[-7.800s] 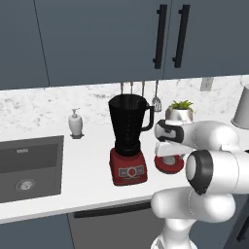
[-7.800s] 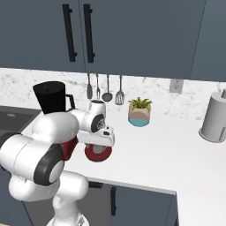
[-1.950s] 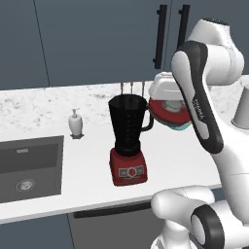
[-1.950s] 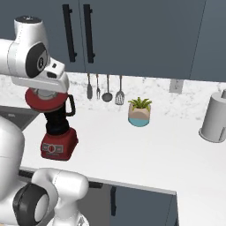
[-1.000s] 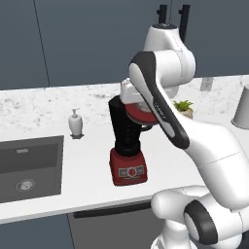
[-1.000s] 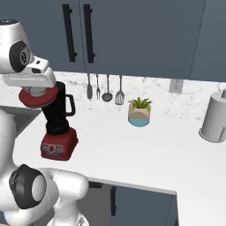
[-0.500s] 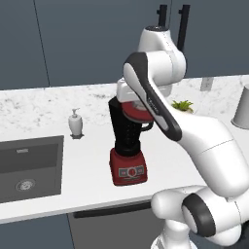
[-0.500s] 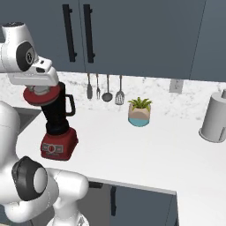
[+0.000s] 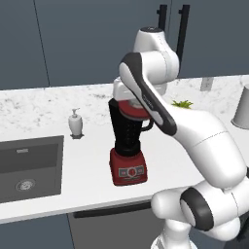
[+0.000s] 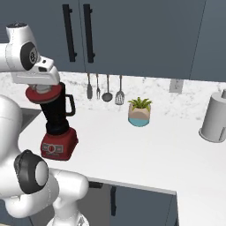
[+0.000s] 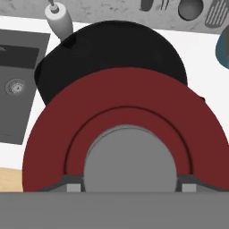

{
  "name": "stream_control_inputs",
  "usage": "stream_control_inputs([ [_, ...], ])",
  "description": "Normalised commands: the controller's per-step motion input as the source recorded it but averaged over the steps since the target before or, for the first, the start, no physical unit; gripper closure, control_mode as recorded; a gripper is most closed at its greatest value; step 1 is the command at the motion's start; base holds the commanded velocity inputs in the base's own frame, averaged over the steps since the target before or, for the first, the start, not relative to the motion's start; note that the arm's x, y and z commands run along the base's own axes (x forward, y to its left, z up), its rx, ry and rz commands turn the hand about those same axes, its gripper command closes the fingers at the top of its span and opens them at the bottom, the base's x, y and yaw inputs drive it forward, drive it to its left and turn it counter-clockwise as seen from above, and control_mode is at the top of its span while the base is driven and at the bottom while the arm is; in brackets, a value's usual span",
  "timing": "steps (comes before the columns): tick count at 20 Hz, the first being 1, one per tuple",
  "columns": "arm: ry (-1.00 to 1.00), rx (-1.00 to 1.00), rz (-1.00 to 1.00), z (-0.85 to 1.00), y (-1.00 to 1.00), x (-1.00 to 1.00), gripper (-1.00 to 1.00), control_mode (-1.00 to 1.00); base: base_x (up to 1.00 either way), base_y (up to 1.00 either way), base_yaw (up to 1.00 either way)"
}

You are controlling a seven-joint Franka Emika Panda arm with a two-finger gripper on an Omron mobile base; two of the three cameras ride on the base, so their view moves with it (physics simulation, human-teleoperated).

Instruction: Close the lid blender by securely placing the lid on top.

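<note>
Since half a second ago the lid, a red disc clamped at its grey knob by the gripper, has been moved towards the mouth of the blender, slightly off-centre in the hand view; no writing can be read.

red lid with grey knob, black blender jar, red base, white counter
</note>
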Motion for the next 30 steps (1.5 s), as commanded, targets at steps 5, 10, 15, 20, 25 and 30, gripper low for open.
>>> stream_control_inputs([
  [5,0.0,0.0,0.0,0.0,0.08,0.26,1.0,-1.0,0.0,0.0,0.0],
  [10,0.0,0.0,0.0,0.0,0.06,0.24,1.0,-1.0,0.0,0.0,0.0],
  [15,0.0,0.0,0.0,0.0,0.01,0.23,1.0,-1.0,0.0,0.0,0.0],
  [20,0.0,0.0,0.0,0.0,0.01,0.26,1.0,-1.0,0.0,0.0,0.0],
  [25,0.0,0.0,0.0,0.0,0.0,0.22,1.0,-1.0,0.0,0.0,0.0],
  [30,0.0,0.0,0.0,0.0,0.0,0.23,1.0,-1.0,0.0,0.0,0.0],
])
